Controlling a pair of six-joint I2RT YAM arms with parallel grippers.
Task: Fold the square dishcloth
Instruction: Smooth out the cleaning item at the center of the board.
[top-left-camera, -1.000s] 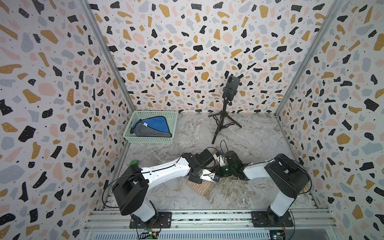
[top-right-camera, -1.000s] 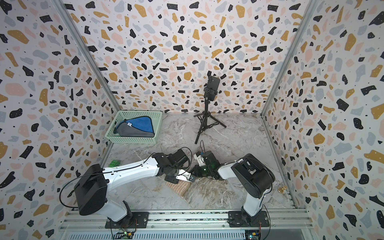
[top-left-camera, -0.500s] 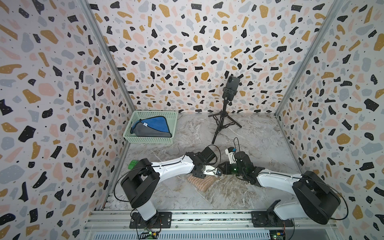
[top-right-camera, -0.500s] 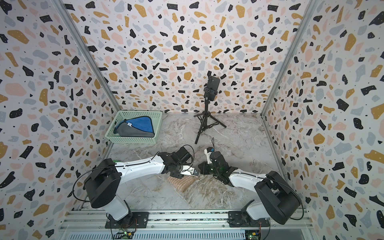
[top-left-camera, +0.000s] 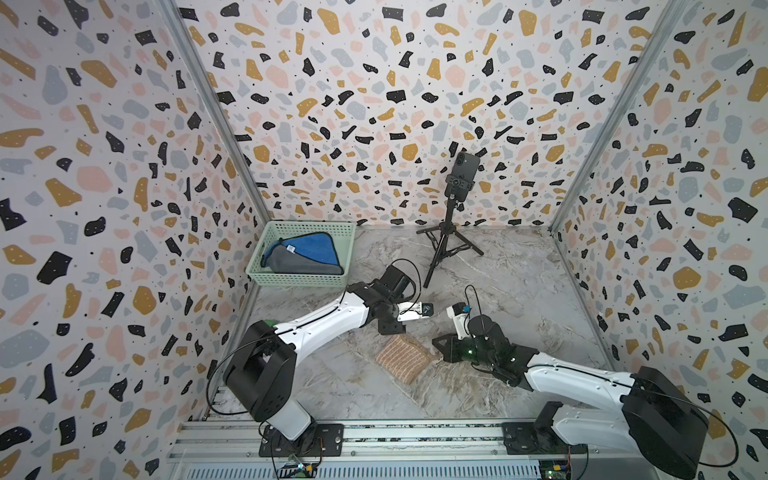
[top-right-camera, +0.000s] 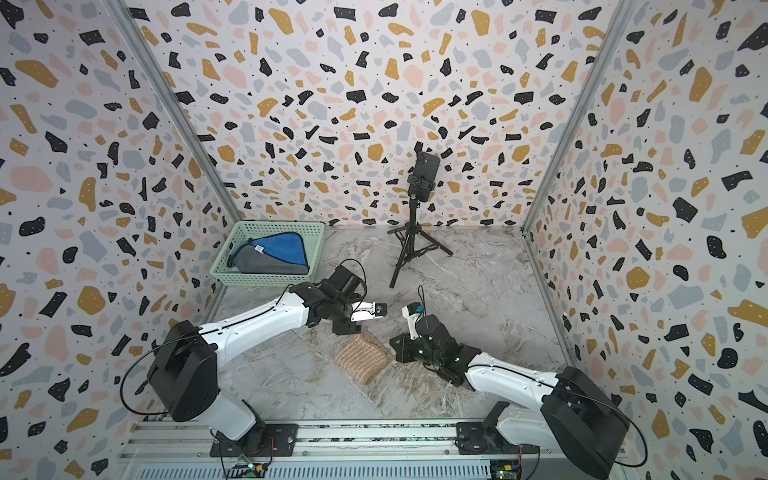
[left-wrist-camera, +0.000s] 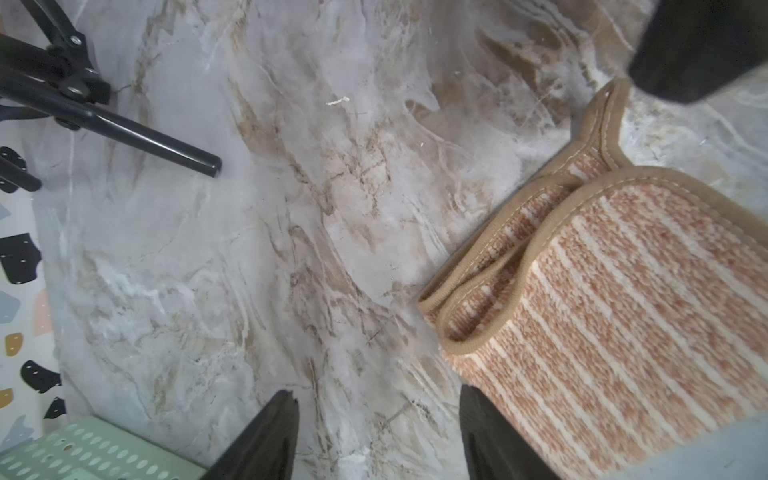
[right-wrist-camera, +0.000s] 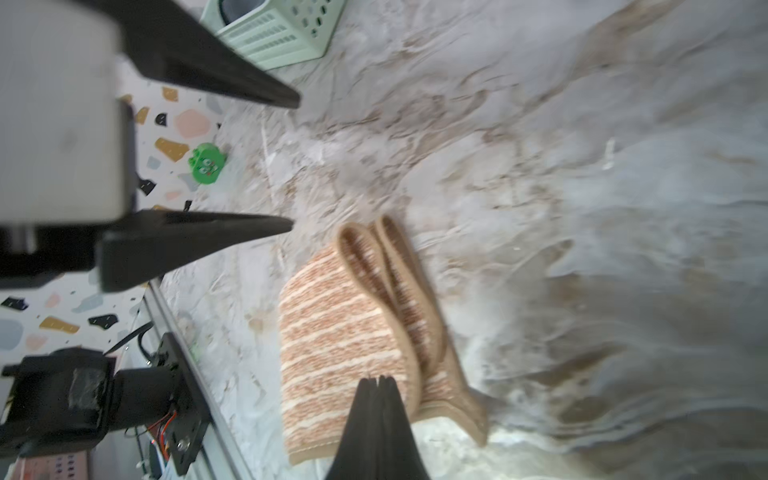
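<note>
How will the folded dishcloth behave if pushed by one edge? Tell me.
Probably floppy: the dishcloth lies in loosely curled layers. Thin, so likely light: a push may bunch or unfold it rather than slide it. Its knitted face probably isn't slippery.

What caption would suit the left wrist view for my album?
Open left end effector over marble tabletop, beside folded striped dishcloth; tripod leg nearby.

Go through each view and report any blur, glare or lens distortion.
Both top views: sharp and evenly lit, no glare, walls splayed by the wide lens. Left wrist view: dishcloth and tripod leg crisp. Right wrist view: smeared throughout, table veins streaked, left end effector close and out of focus.
</note>
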